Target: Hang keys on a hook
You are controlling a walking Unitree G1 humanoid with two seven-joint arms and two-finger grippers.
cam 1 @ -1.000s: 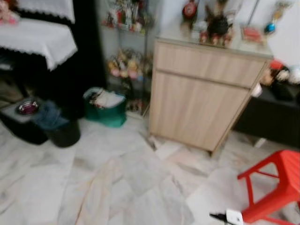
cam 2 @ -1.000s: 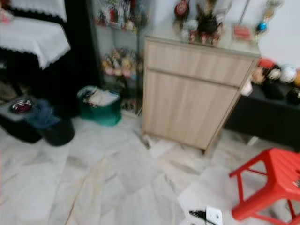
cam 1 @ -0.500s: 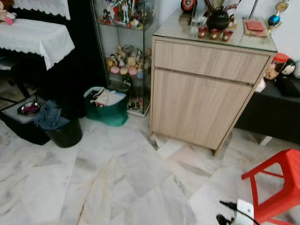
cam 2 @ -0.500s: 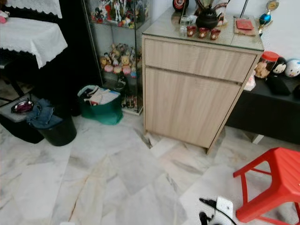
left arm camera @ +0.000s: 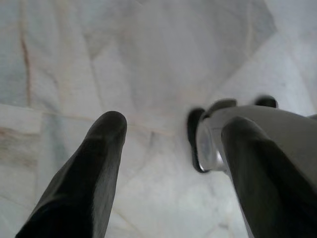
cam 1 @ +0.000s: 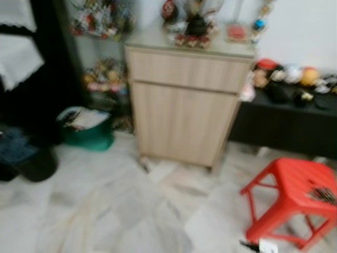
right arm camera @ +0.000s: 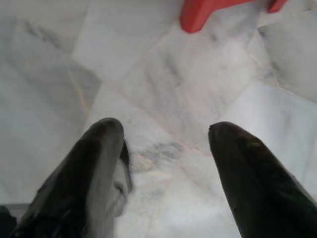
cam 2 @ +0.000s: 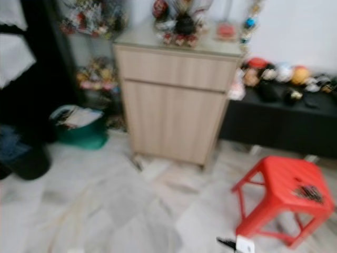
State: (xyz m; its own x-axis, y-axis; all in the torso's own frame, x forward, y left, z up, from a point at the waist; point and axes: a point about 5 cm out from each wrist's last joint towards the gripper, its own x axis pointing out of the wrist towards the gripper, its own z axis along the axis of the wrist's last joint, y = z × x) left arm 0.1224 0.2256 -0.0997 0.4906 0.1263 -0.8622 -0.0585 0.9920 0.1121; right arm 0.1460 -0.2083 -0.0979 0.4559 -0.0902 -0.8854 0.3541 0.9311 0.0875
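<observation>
A small dark bunch that looks like the keys lies on the seat of the red stool, to the right of the wooden cabinet, though the blur keeps me from being sure, and I can make out no hook. Both arms hang low over the marble floor, the left hand and the right hand each with fingers spread apart and holding nothing. Keys are likely light, hard and loose, so they may slip and dangle; pinching the ring seems the safest hold
</observation>
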